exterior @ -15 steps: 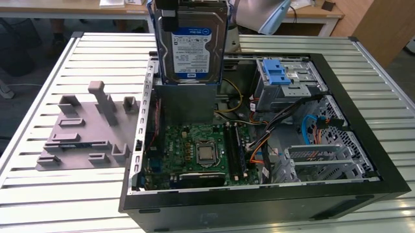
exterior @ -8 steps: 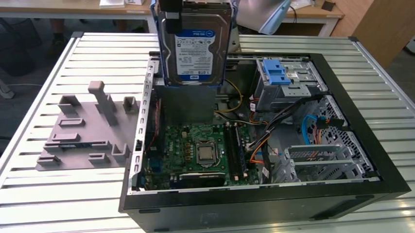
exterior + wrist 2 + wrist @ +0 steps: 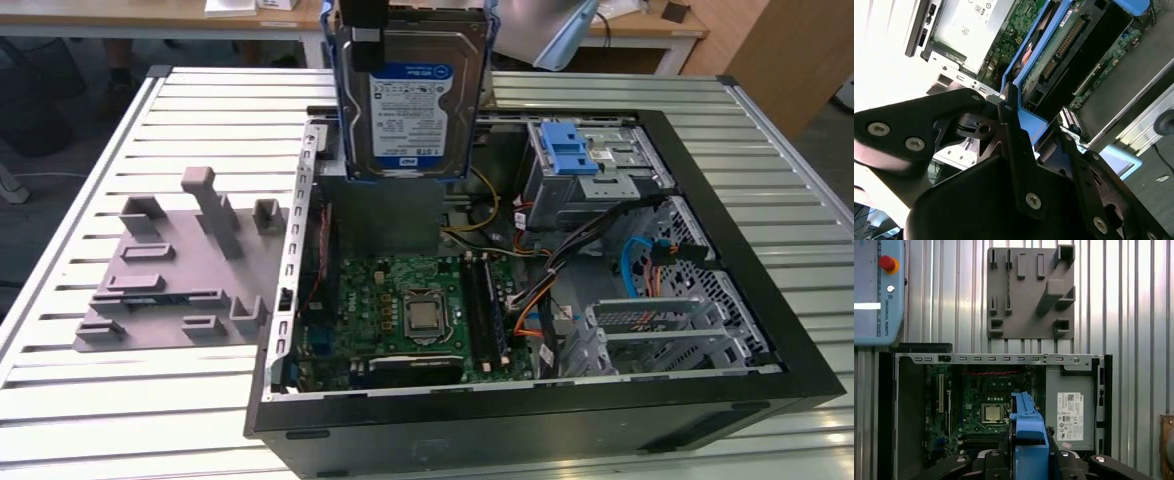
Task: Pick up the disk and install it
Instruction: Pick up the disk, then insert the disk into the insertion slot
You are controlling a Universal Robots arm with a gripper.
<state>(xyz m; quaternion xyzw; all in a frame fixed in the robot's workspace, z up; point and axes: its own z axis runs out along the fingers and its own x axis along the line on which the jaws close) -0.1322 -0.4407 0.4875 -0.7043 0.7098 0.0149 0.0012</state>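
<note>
The disk (image 3: 407, 100), a silver hard drive with a blue-and-white label and a blue carrier frame, hangs upright on edge over the far side of the open computer case (image 3: 747, 300). My gripper (image 3: 1029, 462) is shut on it from above. In the exterior view one black finger (image 3: 358, 25) shows against the disk's upper edge. In the first wrist view the blue carrier (image 3: 1029, 430) sticks out between the fingers, above the case's interior. In the second wrist view the disk's circuit-board side (image 3: 1064, 45) shows inside the blue frame.
The case lies on a slatted metal table (image 3: 134, 400), with the motherboard (image 3: 400, 310) exposed and a drive bay with a bright blue latch (image 3: 567, 150) at the back. A grey holder plate (image 3: 174, 280) with upright posts lies to the exterior view's left. A control pendant (image 3: 874, 290) lies beside the case.
</note>
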